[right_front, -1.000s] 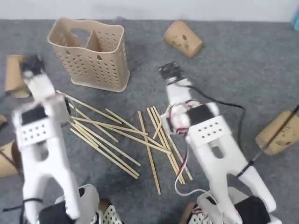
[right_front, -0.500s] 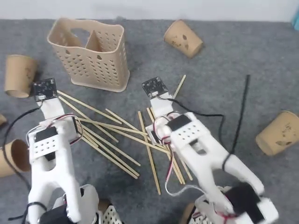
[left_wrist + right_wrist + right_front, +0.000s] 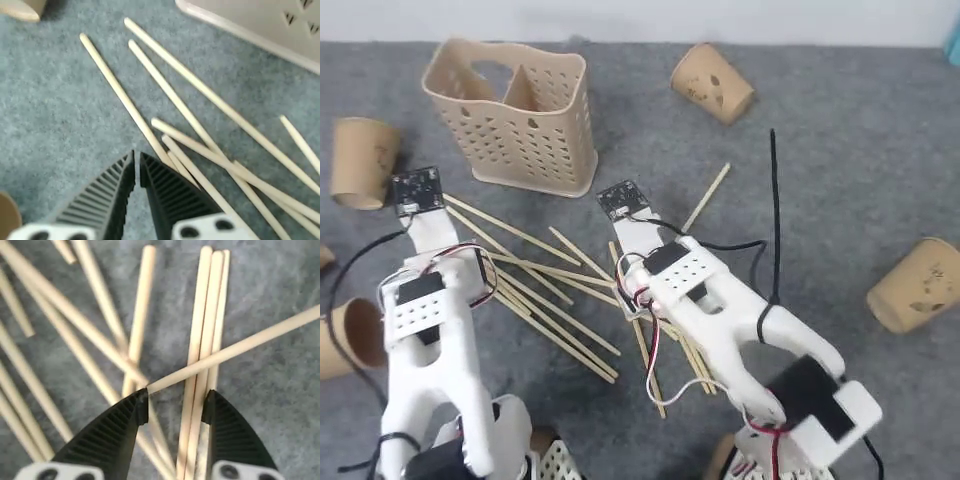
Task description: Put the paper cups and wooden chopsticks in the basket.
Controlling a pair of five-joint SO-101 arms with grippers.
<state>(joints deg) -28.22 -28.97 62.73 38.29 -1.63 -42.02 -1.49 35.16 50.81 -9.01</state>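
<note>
Several wooden chopsticks [image 3: 560, 290] lie scattered on the grey carpet in front of the beige basket [image 3: 510, 110]. Paper cups lie on their sides at the back [image 3: 712, 82], far left [image 3: 362, 160], left edge [image 3: 345, 335] and right [image 3: 918, 283]. My left gripper [image 3: 136, 157] is shut with nothing in it, its tips beside a chopstick [image 3: 125, 100] at the pile's left end. My right gripper [image 3: 175, 402] is open just above the carpet, straddling a bundle of chopsticks [image 3: 202, 340]. A slanted chopstick [image 3: 240, 347] ends at one fingertip [image 3: 141, 405].
The basket's base rim [image 3: 250, 25] lies just beyond the left gripper. A black cable [image 3: 775, 220] trails from the right arm [image 3: 720, 320] across the carpet. The left arm [image 3: 425, 310] stands near the left cups. Open carpet lies at the right.
The right arm has swung left over the chopstick pile, and one chopstick now lies off to its right. The left arm drew back from the far-left cup down to the chopsticks, then stayed still.
</note>
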